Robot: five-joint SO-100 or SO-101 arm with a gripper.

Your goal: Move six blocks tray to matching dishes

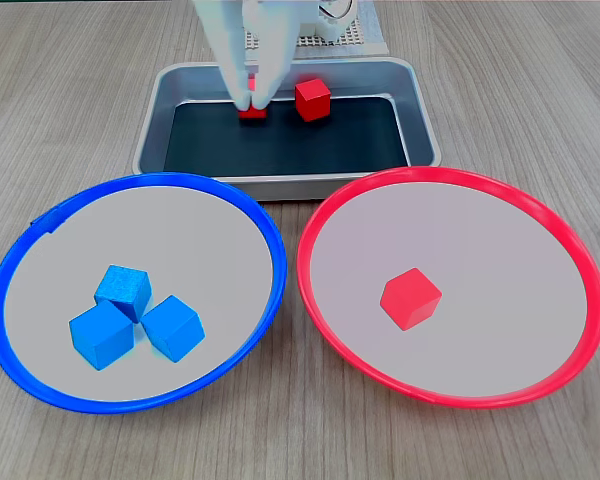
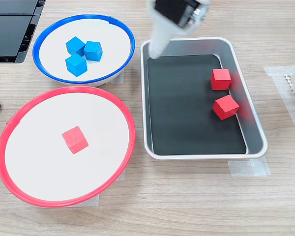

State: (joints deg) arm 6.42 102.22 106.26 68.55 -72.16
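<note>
The silver tray (image 1: 420, 110) (image 2: 253, 132) holds two red blocks, a left one (image 1: 252, 113) (image 2: 220, 78) and a right one (image 1: 312, 98) (image 2: 225, 106). Both lie free. My white gripper (image 1: 251, 100) hangs above the tray with its fingertips nearly touching and nothing held. In one fixed view it stands in front of the left red block. In the other, its fingers (image 2: 158, 42) end over the tray's upper left corner, away from both blocks. The blue-rimmed dish (image 1: 40, 230) (image 2: 120, 37) holds three blue blocks (image 1: 125, 290) (image 2: 83, 49). The red-rimmed dish (image 1: 540, 220) (image 2: 113, 108) holds one red block (image 1: 411, 298) (image 2: 74, 139).
A white mesh mat (image 1: 355, 38) (image 2: 294, 86) lies behind the tray at the arm's base. A black device (image 2: 12, 29) sits beside the blue dish. Bare wooden table (image 1: 520, 60) surrounds the dishes.
</note>
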